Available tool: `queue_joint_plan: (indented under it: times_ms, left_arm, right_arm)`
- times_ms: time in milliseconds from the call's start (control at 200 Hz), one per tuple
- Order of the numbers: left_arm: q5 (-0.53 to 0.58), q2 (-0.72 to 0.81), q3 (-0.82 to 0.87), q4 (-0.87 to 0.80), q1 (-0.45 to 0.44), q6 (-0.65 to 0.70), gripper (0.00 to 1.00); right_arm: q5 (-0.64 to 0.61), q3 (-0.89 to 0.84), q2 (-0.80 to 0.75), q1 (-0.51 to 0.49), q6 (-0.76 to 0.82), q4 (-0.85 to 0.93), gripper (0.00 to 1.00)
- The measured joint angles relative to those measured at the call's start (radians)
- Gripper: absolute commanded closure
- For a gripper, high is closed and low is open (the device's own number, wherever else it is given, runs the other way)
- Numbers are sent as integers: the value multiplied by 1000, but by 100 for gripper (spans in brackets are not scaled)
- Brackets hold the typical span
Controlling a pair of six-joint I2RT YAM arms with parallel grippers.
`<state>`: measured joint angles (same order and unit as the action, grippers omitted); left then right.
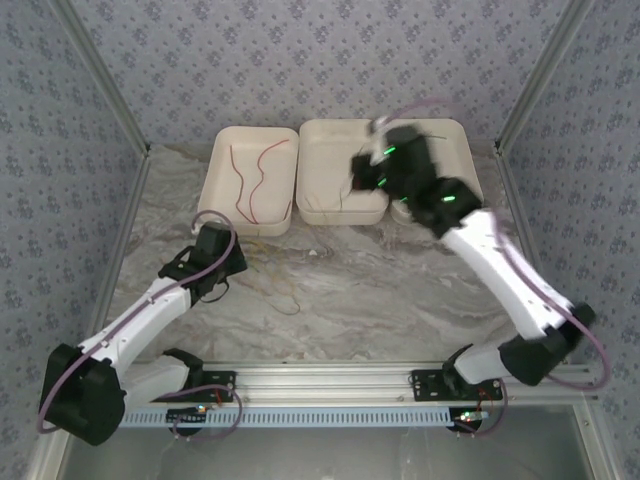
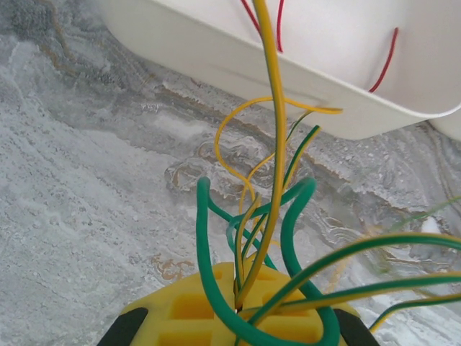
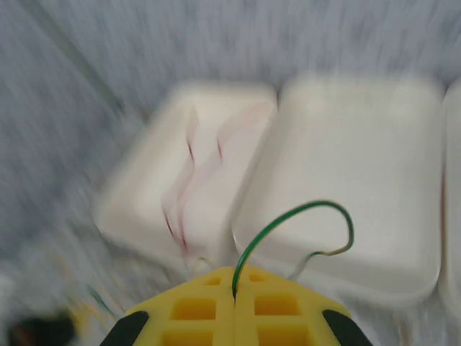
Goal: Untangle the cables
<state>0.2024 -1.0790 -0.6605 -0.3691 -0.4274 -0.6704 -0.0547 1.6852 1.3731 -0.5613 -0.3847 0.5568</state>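
- The marble-patterned bench (image 1: pixel 380 290) lay under both my arms, with three white trays in a row along its far edge.
- The left tray (image 1: pixel 222 165) held the red cables (image 1: pixel 255 180), lying loose and curved on its floor. The middle tray (image 1: pixel 325 155) sat just beside it, and the right tray (image 1: pixel 457 140) beyond that.
- My right gripper (image 3: pixel 235 294) hung above the middle tray, its yellow fingers pressed together with no gap. They pinched the end of one green cable (image 3: pixel 288 215), which arched up and over to the right; that wrist view was blurred.
- My left gripper (image 2: pixel 238 308) sat low over the bench, just in front of the left tray. Its fingers were closed on a bunch of green and yellow cables (image 2: pixel 277 180) that fanned up out of the seam, one yellow strand crossing the tray's wall.
- From above, a few thin yellow strands (image 1: pixel 288 300) trailed on the bench near my left gripper.
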Motion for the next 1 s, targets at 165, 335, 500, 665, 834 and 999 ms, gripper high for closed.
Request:
queue_joint_plan:
  times_ms: [165, 335, 500, 665, 834, 999]
  left_arm:
    - [0, -50, 17, 14, 0, 0, 100]
    - [24, -72, 17, 28, 2, -3, 100]
    - [60, -75, 32, 24, 38, -15, 100]
    - [89, -48, 48, -8, 134, -23, 100]
    - [65, 23, 50, -29, 283, -10, 100]
    - [-2, 23, 46, -37, 373, 28, 100]
  right_arm:
    - [190, 374, -11, 241, -90, 5, 100]
    - [317, 676, 91, 327, -188, 39, 100]
    - [355, 726, 129, 412, -274, 72, 100]
    - [378, 726, 126, 528, -346, 84, 100]
    - [428, 689, 95, 622, -407, 76, 100]
    - [470, 614, 38, 690, -453, 47, 100]
